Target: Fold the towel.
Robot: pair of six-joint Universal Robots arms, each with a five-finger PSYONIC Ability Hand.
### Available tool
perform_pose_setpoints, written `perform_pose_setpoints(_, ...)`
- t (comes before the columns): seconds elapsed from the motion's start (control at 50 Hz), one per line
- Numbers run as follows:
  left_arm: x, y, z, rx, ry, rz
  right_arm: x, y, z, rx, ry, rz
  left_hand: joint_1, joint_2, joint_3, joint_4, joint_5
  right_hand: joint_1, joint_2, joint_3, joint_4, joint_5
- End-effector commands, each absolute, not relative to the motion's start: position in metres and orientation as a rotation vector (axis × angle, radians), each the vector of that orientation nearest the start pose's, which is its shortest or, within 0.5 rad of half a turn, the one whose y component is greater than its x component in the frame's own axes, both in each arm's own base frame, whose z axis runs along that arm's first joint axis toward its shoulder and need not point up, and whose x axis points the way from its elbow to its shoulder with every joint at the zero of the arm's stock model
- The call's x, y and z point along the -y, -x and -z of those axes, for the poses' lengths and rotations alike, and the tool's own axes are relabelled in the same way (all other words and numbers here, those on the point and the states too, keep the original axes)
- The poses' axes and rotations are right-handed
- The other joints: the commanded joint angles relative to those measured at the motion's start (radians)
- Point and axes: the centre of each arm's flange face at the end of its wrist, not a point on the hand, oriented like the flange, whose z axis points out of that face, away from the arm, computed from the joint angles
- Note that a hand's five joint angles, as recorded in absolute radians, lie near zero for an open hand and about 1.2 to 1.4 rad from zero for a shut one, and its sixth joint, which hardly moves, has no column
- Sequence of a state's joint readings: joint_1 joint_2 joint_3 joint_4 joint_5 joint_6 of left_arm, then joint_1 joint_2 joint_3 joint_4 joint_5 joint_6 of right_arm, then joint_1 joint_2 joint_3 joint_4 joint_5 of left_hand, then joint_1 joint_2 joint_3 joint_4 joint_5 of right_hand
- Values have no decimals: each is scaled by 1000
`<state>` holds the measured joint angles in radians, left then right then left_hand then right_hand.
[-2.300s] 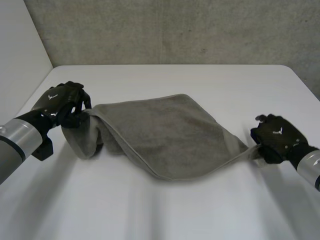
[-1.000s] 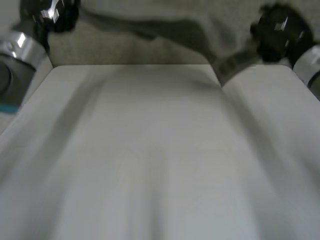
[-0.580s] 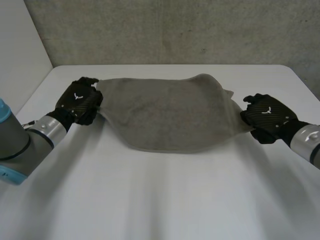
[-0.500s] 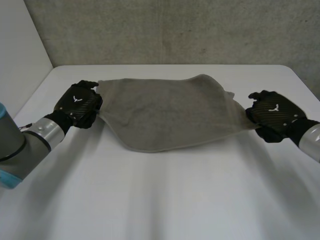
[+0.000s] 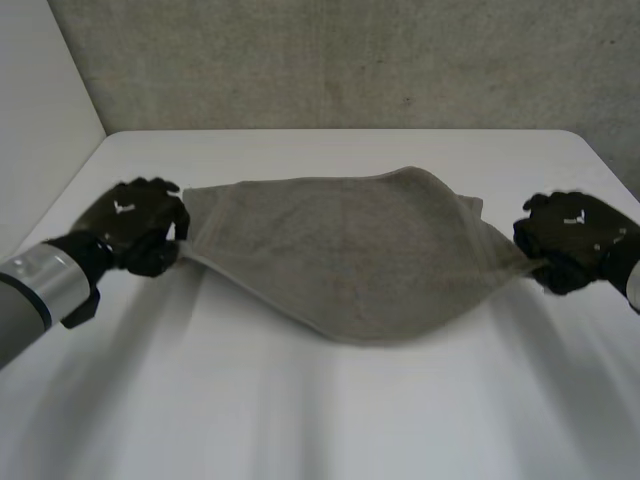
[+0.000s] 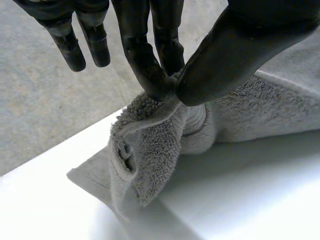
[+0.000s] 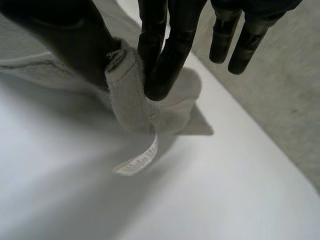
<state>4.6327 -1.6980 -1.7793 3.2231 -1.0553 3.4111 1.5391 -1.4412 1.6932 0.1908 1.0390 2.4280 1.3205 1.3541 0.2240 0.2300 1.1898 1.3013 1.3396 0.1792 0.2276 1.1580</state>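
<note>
The towel (image 5: 350,250) is slung doubled between the two hands. Its long axis runs straight across from the left hand (image 5: 135,225) to the right hand (image 5: 575,240), so neither is nearer: each has one end. The near edge hangs slack from grip to grip, while the loose belly sags on the robot's side of that line and appears to rest on the desk (image 5: 320,430).

At the left end, two fingers (image 6: 147,70) close against the thumb (image 6: 230,55) on a bunched corner. The cloth falls in thick folds just below the fingertips, and the other fingers stand straight and clear of it. At the right end the same pinch holds a rolled corner between thumb and fingers, with a label (image 7: 136,161) dangling just beneath.

I judge the coming move turns on this: the free edge lies beyond both pinches and farther from the robot. The hands would therefore have to travel together, span level, to lay it flat or bring the held edge over it. If one leads, the fold will likely skew.
</note>
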Motion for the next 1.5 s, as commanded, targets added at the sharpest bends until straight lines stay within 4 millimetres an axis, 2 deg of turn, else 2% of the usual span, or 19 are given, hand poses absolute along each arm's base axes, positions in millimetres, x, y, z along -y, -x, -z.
perform_pose_setpoints(0.02,328,205,-273,-2280,-926,2327,333,-205,-274,-2029,1260,2072,76,42,-49,-55,32,95,57,-5,-53,64)
perform_pose_setpoints(0.12,378,230,-324,-1925,-897,2605,383,-229,-331,-1723,1164,2538,76,42,-49,-55,32,95,57,-5,-53,64)
perform_pose_setpoints(0.16,392,236,-346,-1731,-883,2727,409,-229,-375,-1497,1033,2832,76,42,-49,-55,32,95,57,-5,-53,64)
perform_pose_setpoints(0.2,407,247,-394,-1236,-844,2945,412,-232,-397,-1346,983,2948,76,42,-49,-55,32,95,57,-5,-53,64)
perform_pose_setpoints(0.22,407,247,-394,-1234,-844,2946,413,-234,-415,-1225,938,3037,76,42,-49,-55,32,95,57,-5,-53,64)
perform_pose_setpoints(0.26,402,248,-438,-843,-765,3089,411,-234,-428,-1120,909,3101,76,42,-49,-55,32,95,57,-5,-53,64)
perform_pose_setpoints(0.34,396,246,-458,-744,-716,3174,404,-232,-449,-987,859,3178,76,42,-49,-55,32,95,57,-5,-53,64)
perform_pose_setpoints(0.44,394,241,-453,-832,-720,3214,392,-229,-439,-1085,921,3089,76,42,-49,-55,32,95,57,-5,-53,64)
perform_pose_setpoints(0.54,397,237,-405,-1063,-828,3142,378,-239,-369,-1261,1178,2731,76,42,-49,-55,32,95,57,-5,-53,64)
perform_pose_setpoints(0.58,398,235,-359,-1263,-941,3066,377,-237,-348,-1318,1225,2650,76,42,-49,-55,32,95,57,-5,-53,64)
perform_pose_setpoints(0.6,398,235,-359,-1264,-942,3066,376,-231,-332,-1376,1249,2588,76,42,-49,-55,32,95,57,-5,-53,64)
perform_pose_setpoints(0.64,395,231,-314,-1447,-1029,2963,374,-220,-317,-1445,1260,2526,76,42,-49,-55,32,95,57,-5,-53,64)
perform_pose_setpoints(0.66,395,231,-314,-1448,-1029,2963,374,-220,-317,-1446,1260,2526,76,42,-49,-55,32,95,57,-5,-53,64)
perform_pose_setpoints(0.76,383,208,-236,-1709,-1110,2710,355,-199,-253,-1676,1293,2233,76,42,-49,-55,32,95,57,-5,-53,64)
perform_pose_setpoints(0.88,364,206,-209,-1850,-1176,2607,346,-190,-231,-1738,1305,2141,76,42,-49,-55,32,95,57,-5,-53,64)
perform_pose_setpoints(0.94,361,205,-213,-1874,-1170,2597,338,-178,-253,-1757,1280,2187,76,42,-49,-55,32,95,57,-5,-53,64)
perform_pose_setpoints(1.12,316,202,-278,-1915,-1141,2593,308,-175,-294,-1753,1190,2200,76,42,-49,-55,32,95,57,-5,-53,64)
perform_pose_setpoints(1.26,276,196,-335,-2055,-907,2721,284,-157,-354,-1774,927,2263,76,42,-49,-55,32,95,57,-5,-53,64)
perform_pose_setpoints(1.5,283,174,-399,-1978,-663,2880,302,-145,-415,-1654,831,2469,76,42,-49,-55,32,95,57,-5,-53,64)
